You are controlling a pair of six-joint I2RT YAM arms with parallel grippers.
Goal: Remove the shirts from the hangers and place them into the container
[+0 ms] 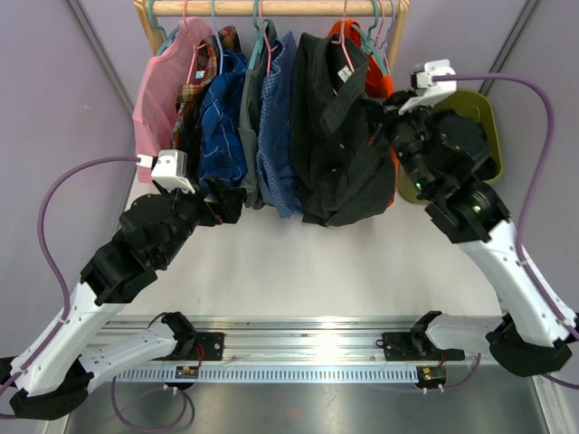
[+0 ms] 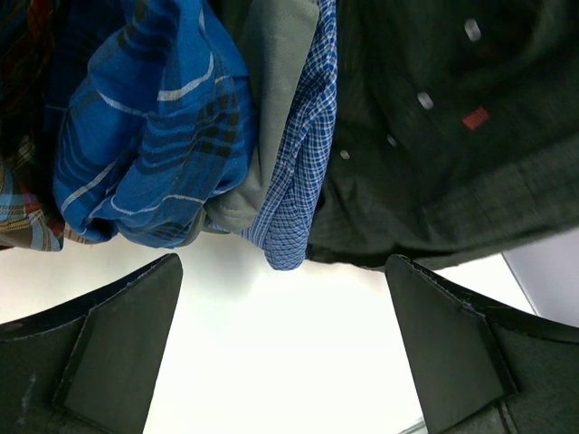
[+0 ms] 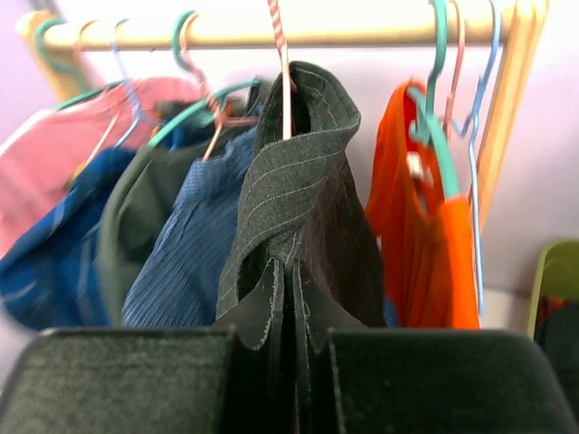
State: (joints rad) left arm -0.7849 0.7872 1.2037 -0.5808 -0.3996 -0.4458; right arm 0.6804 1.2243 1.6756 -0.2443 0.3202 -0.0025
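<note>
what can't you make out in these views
- Bin: top view, right arm covers most; right wrist view, cut off by the right edge; contents unseen.
- Orange shirt: top view, mostly behind the black shirt.
- Right fingers: top view, tips hidden in the black shirt.

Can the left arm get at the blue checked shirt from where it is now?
Probably yes: the left gripper is open just short of the blue checked shirt, and nothing lies between its fingers and the hem.

The white table [image 1: 298, 262] was seen from above; the olive-green container [image 1: 486, 108] was set on it at the far right.
</note>
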